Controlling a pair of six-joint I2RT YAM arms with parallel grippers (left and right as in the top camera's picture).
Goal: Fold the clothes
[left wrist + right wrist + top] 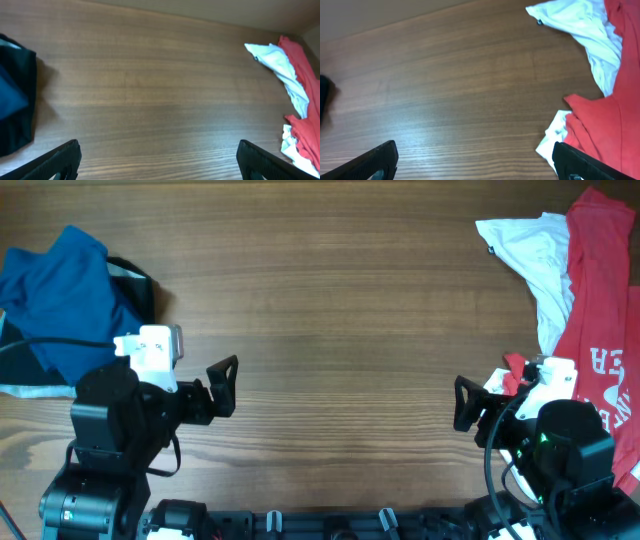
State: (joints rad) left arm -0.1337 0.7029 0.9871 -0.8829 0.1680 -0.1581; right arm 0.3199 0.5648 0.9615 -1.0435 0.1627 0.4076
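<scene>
The clothes lie in two heaps. At the table's left end a dark blue shirt (pixel 55 290) is crumpled over a black garment (pixel 138 285). Far right, a red white-lettered garment (pixel 600 300) overlaps a white one (pixel 535 250), with a pale blue strip (pixel 633 330) at the frame edge. My left gripper (pixel 225 385) hangs open over bare wood, right of the blue heap. The right gripper (pixel 463 402) is open too, just left of the red garment's lower end. In both wrist views the gripper (pixel 159 165) (pixel 475 162) holds nothing; a white corner (pixel 555 135) lies beside the right finger (pixel 575 162).
Brown wooden tabletop (pixel 340 300) stretches between the two heaps. The arm bases stand along the near edge, and a black cable (pixel 60 340) runs across the blue shirt.
</scene>
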